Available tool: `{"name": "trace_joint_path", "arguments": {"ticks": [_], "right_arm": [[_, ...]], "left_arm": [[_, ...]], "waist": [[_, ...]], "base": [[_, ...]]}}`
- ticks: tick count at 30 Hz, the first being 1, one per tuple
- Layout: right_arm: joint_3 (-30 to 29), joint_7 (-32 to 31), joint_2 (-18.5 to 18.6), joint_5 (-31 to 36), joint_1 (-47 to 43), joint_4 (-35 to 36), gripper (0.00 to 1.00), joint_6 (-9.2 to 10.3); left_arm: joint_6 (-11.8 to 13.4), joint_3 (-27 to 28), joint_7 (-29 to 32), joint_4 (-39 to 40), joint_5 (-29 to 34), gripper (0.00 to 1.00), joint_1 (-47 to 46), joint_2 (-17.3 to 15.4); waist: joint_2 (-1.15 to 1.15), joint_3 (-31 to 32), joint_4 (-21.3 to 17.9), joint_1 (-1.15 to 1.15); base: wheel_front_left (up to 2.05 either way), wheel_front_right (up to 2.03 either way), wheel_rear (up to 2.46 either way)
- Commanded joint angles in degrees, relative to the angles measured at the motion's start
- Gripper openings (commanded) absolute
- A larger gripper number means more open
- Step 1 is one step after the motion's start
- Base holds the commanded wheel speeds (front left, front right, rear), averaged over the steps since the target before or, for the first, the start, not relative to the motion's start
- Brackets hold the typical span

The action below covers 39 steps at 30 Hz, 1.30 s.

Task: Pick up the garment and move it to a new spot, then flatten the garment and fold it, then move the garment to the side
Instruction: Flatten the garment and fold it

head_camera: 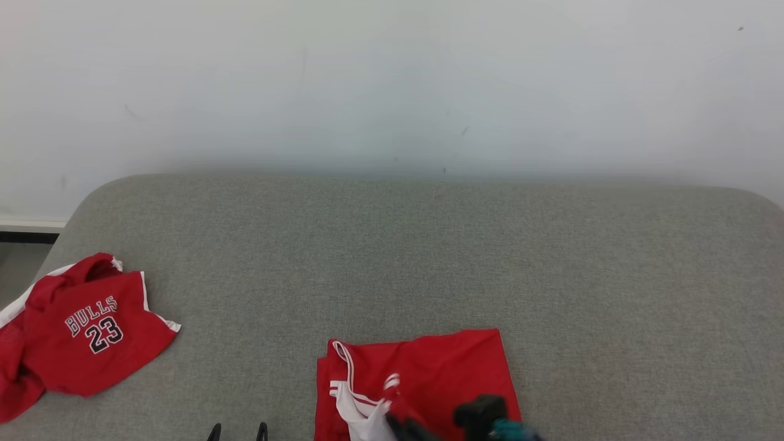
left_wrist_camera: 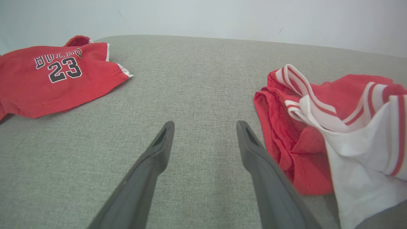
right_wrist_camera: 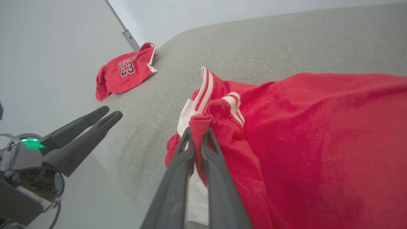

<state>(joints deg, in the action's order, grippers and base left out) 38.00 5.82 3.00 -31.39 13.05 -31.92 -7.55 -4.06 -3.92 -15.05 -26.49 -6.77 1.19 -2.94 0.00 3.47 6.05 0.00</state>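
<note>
Garment (head_camera: 429, 367): red piece with white-striped trim, logged on the grey padded surface (head_camera: 392, 245) at its near edge, a little right of centre. Read left to right in the head view. Far left: noted a second red item, the BULLS 23 jersey (head_camera: 92, 334), crumpled at the surface's left edge and well apart from the garment; taken as not the working piece. Next: found the left gripper (head_camera: 237, 432) with fingers spread wide, empty, over bare surface, touching no cloth. Next: saw the garment's bunched, striped side just beside that gripper's right finger in the left wrist view, hence lying to its right. Rightmost: found the right gripper (right_wrist_camera: 197, 132) pinched tight on a raised red fold next to the white trim, on the garment's left near part. Judged the right arm the nearer, being the one in contact; lift and carry judged to fall to it. Long axis: could not settle, near part cut off by the frame edge; visible part spread flat to the right of the pinch. Expected that flat part to trail behind the pinch on lifting.
</note>
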Motion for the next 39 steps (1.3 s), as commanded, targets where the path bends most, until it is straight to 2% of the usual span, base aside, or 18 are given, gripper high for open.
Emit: {"name": "trace_joint_path", "arguments": {"ticks": [1,3,4,5,8,13,18,22,29,33,39], "right_arm": [[1.26,-0.51,-0.19,-0.46,0.07,0.56,0.00,0.15],[4.79,-1.95,-0.10,-2.24,0.09,2.24,0.00,0.15],[6.34,-2.49,0.05,-3.10,0.34,2.94,0.39,0.15],[7.68,-2.78,0.31,-3.91,0.60,3.74,1.00,0.15],[8.46,-1.84,1.36,-5.93,1.26,5.17,1.00,0.15],[5.11,2.28,2.62,-4.75,2.11,3.81,1.00,0.15],[-5.00,7.55,2.55,1.78,2.17,-1.00,1.00,0.15],[-13.84,9.06,1.88,8.66,0.92,-2.86,1.00,0.15],[-28.00,9.38,0.48,18.60,-3.36,0.72,1.00,0.15],[-33.06,9.40,0.03,21.07,-6.06,2.44,1.00,0.15],[-35.03,9.41,-0.13,21.90,-8.57,3.89,1.00,0.15]], "left_arm": [[0.06,0.13,-0.18,0.14,-0.32,1.00,0.83,0.08],[0.09,0.29,-0.18,-0.06,-0.31,1.00,0.95,0.08],[0.14,0.47,-0.18,-0.14,-0.35,1.00,0.94,0.07],[0.19,0.54,-0.18,-0.17,-0.37,1.00,0.90,0.08],[0.47,0.69,-0.18,-0.21,-0.63,1.00,0.50,0.08],[0.77,0.85,-0.18,-0.02,-1.11,1.00,0.19,0.06],[0.88,1.33,-0.18,0.42,-0.72,1.00,0.46,0.06],[0.95,1.82,-0.18,0.99,-0.06,1.00,0.87,0.07],[0.93,2.84,-0.18,2.94,1.04,1.00,1.43,0.08],[0.85,3.42,-0.18,4.05,1.46,1.00,2.10,0.08],[0.76,3.89,-0.18,5.17,1.96,1.00,2.61,0.08]], "waist": [[0.00,-0.03,-0.11,0.00],[0.00,-0.05,-0.32,0.00],[0.00,-0.05,-0.47,0.00],[0.00,-0.05,-0.61,0.00],[0.00,-0.03,-1.13,0.00],[0.00,0.11,-2.10,0.00],[0.00,0.33,-3.10,0.00],[0.00,0.50,-3.90,0.00],[0.00,0.70,-5.35,0.00],[0.00,1.05,-6.16,0.00],[0.00,1.43,-6.85,0.00]], "base": [[0.00,0.00,0.00],[0.00,0.00,0.00],[0.00,0.00,0.00],[0.00,0.00,0.00],[0.00,0.00,0.00],[0.00,0.00,0.00],[0.00,0.00,0.00],[0.00,0.00,0.00],[0.00,0.00,0.00],[0.00,0.00,0.00],[0.00,0.00,0.00]]}}
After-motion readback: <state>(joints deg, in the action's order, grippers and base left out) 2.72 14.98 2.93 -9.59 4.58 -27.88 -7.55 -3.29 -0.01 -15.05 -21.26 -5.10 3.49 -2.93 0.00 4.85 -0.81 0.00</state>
